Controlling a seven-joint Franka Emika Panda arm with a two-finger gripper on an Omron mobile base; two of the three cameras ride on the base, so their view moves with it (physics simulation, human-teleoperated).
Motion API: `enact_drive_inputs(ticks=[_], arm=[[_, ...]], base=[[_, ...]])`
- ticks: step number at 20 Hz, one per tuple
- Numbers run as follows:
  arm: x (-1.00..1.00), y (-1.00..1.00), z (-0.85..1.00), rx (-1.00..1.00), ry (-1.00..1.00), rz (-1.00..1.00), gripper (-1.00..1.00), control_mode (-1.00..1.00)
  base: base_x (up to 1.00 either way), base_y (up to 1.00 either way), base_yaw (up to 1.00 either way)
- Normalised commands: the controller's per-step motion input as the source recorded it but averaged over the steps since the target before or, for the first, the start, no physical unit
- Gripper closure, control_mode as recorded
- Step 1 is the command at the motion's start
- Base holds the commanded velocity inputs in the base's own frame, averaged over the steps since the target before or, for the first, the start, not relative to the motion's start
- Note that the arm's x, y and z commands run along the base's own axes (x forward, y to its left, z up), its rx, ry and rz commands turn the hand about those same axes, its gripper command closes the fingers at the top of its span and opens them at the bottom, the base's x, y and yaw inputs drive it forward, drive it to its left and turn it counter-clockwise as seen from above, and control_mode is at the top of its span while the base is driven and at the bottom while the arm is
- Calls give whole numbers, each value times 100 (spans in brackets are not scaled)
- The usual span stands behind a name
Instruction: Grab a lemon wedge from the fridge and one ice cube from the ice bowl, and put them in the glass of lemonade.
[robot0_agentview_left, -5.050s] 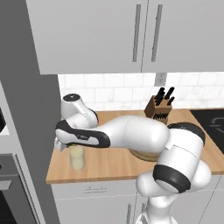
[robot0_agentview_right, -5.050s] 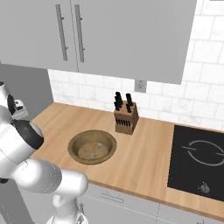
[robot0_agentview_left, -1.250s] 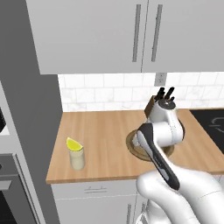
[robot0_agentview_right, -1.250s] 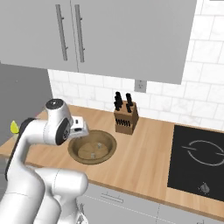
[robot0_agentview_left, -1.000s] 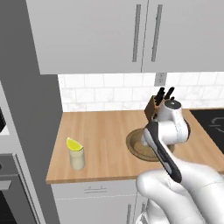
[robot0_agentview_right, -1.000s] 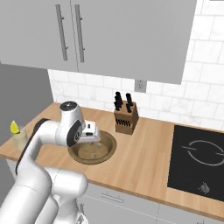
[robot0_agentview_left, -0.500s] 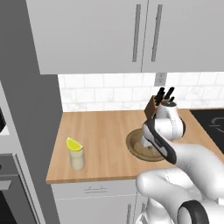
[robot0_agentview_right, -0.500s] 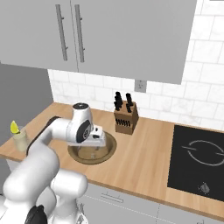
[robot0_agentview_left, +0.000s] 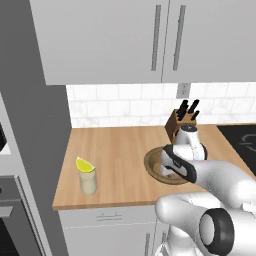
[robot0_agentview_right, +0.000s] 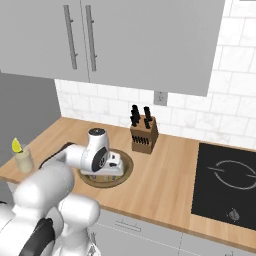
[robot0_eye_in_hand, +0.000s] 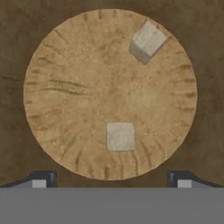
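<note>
The ice bowl (robot0_eye_in_hand: 52, 52) is a round brown wooden dish, and my gripper (robot0_eye_in_hand: 111, 179) hangs open straight above it. One ice cube (robot0_eye_in_hand: 120, 136) lies just ahead, between the lines of the two fingertips (robot0_eye_in_hand: 43, 179); another ice cube (robot0_eye_in_hand: 148, 41) sits near the far rim. The base views show the hand (robot0_agentview_right: 112, 165) low over the ice bowl (robot0_agentview_right: 125, 173) (robot0_agentview_left: 151, 162). At the counter's left end stands the glass of lemonade (robot0_agentview_left: 88, 182) (robot0_agentview_right: 23, 161), with the lemon wedge (robot0_agentview_left: 85, 165) (robot0_agentview_right: 17, 146) on its top. The fridge is out of view.
A knife block (robot0_agentview_right: 142, 134) (robot0_agentview_left: 184, 117) stands just behind the bowl by the tiled wall. A black cooktop (robot0_agentview_right: 227, 182) lies at the counter's right. Wall cabinets hang overhead, and a tall grey panel (robot0_agentview_left: 30, 100) bounds the counter's left end.
The hand has swung further over the bowl and come down closer to it. Its jaws stay open. Glass and lemon wedge have not moved.
</note>
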Motion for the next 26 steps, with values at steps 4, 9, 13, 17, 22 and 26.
enact_drive_inputs(ticks=[4, 9, 13, 17, 22, 26], arm=[[0, 0, -29, 3, -5, 0, -100, -100], [0, 0, -19, 1, -3, 0, -100, -100], [0, 0, -30, 0, 0, 0, -100, -100], [2, 6, -16, 0, 0, 0, -100, -100], [1, 7, -5, 0, 0, 0, -100, -100], [0, 3, -1, 0, -5, 0, -100, -100]], base=[[0, 0, 0], [0, 0, 0], [0, 0, 0], [0, 0, 0], [0, 0, 0], [0, 0, 0]])
